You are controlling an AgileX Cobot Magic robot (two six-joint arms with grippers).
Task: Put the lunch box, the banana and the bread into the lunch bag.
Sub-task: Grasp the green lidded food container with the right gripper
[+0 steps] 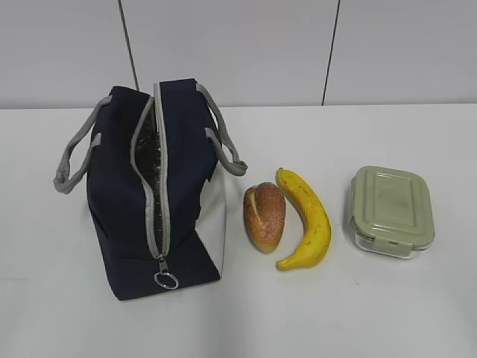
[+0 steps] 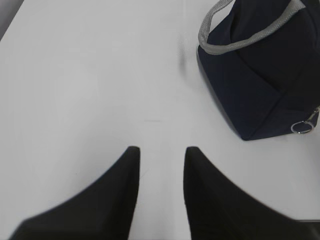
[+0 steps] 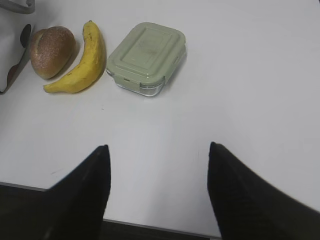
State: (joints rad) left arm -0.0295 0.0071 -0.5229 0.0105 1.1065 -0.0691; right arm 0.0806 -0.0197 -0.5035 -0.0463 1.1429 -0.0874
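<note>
Lunch bag (image 1: 149,201) unzipped for loading, bread (image 1: 264,216), banana (image 1: 307,218), lunch box (image 1: 391,210) lined up on table (image 1: 358,313); left claw (image 2: 161,155) part-open, right claw (image 3: 157,152) wide, both empty.

Upper left of frame: bread (image 3: 51,51), banana (image 3: 80,65), lunch box (image 3: 146,57) in a row; below, right gripper (image 3: 157,150) jaws spread over table (image 3: 250,90).

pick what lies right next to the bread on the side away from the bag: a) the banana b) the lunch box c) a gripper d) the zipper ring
a: in the exterior view the banana lies right beside the bread, between it and the lunch box, while the lunch bag stands on the bread's other side.
</note>
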